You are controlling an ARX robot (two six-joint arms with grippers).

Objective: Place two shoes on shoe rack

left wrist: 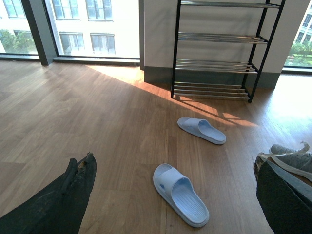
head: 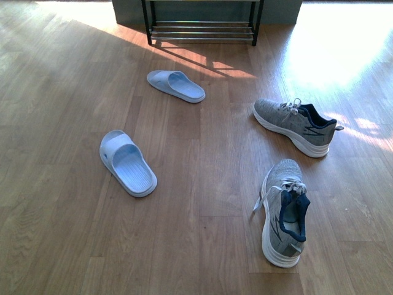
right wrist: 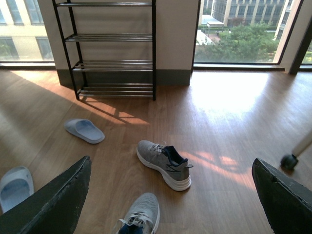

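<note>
Nothing is on the shoe rack (head: 201,29) yet, so I judge the task to be at its very start, before the first pick. At the left, the left gripper (left wrist: 173,161) hangs above the wooden floor (head: 61,233) with its two dark fingers (left wrist: 73,190) spread wide and nothing between them. The nearer pale blue slide (head: 128,163) lies sole-down well ahead of it. The second slide (head: 175,85) lies further on, near the rack's foot but apart from it. The rack stands against the far wall, its chrome tiers bare. To the right lie the two grey sneakers, well apart from the slides. The farther sneaker (head: 296,126) sits upright on its sole, and the nearer sneaker (head: 284,212) points away from the robot with loose laces. The right gripper (right wrist: 171,161) is held back short of this pair, jaws equally wide and empty. Neither arm shows in the front view. The next move probably calls for one arm to drop to the shoe ahead of it. The slide's strap or the sneaker's collar would offer a hold, before the shoe is carried to a tier.
</note>
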